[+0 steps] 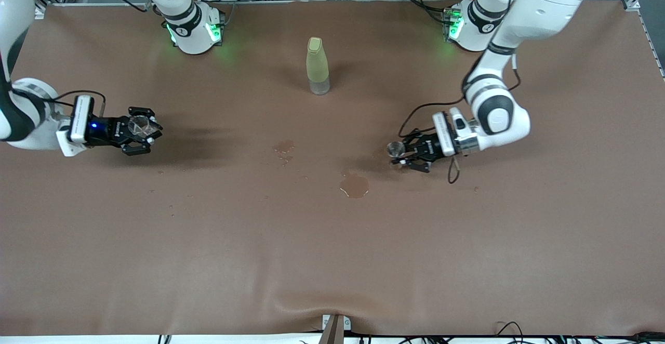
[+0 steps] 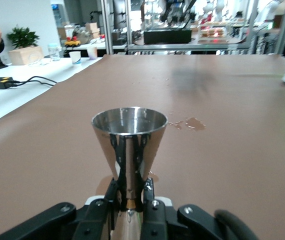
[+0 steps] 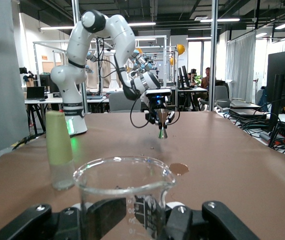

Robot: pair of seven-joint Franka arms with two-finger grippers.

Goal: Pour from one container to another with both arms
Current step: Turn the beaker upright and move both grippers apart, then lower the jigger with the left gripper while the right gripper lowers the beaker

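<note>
Well apart over open tabletop (image 1: 467, 261): gripped glass cup (image 1: 139, 126), jigger (image 1: 395, 149).

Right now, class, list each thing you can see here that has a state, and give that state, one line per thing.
Glass cup: upright, held in the right pincer, looks empty.
Metal jigger: upright, gripped at its waist by the left pincer.
Bottle: standing, capped, untouched.
Table: wet, with puddles between the arms.
</note>
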